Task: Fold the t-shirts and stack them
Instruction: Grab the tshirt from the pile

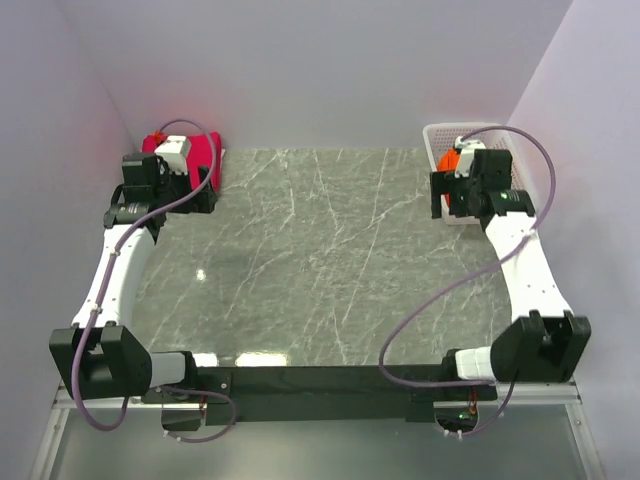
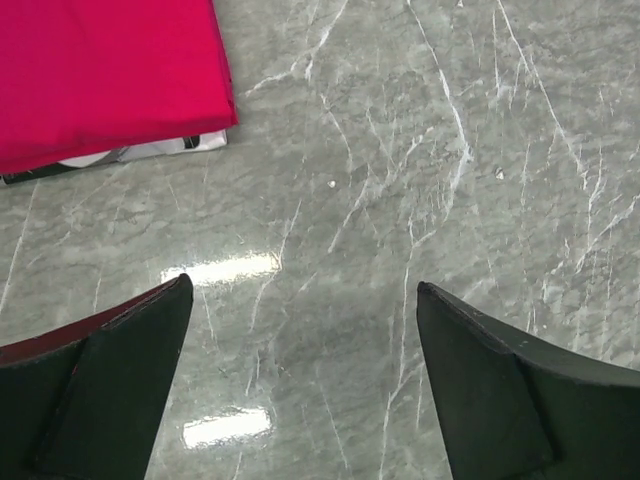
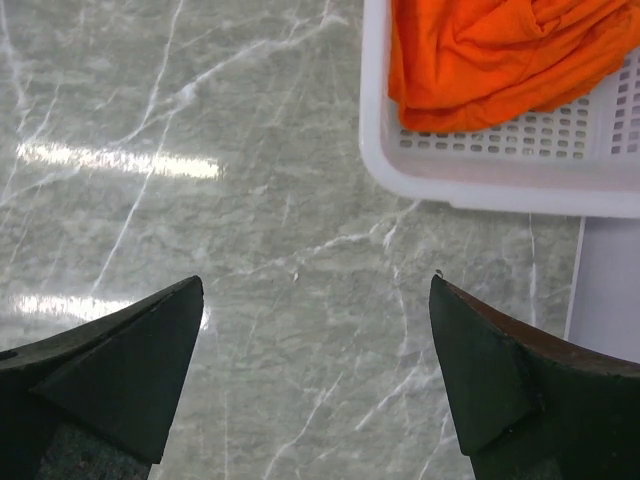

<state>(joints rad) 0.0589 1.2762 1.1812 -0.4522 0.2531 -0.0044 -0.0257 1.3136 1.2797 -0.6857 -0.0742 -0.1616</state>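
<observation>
A folded crimson-pink t-shirt point(image 1: 200, 152) lies at the far left corner of the marble table; it also shows in the left wrist view point(image 2: 100, 75), top left. A crumpled bright orange t-shirt point(image 3: 500, 50) lies in the white lattice basket point(image 3: 480, 165) at the far right; in the top view the orange shirt point(image 1: 449, 160) shows only partly behind the right arm. My left gripper point(image 2: 303, 295) is open and empty over bare table, just in front of the pink shirt. My right gripper point(image 3: 316, 290) is open and empty over the table, just left of the basket.
The white basket point(image 1: 438, 133) stands against the right wall at the back corner. Purple-white walls close in the table on the left, back and right. A folded white-and-black item sticks out from under the pink shirt's edge.
</observation>
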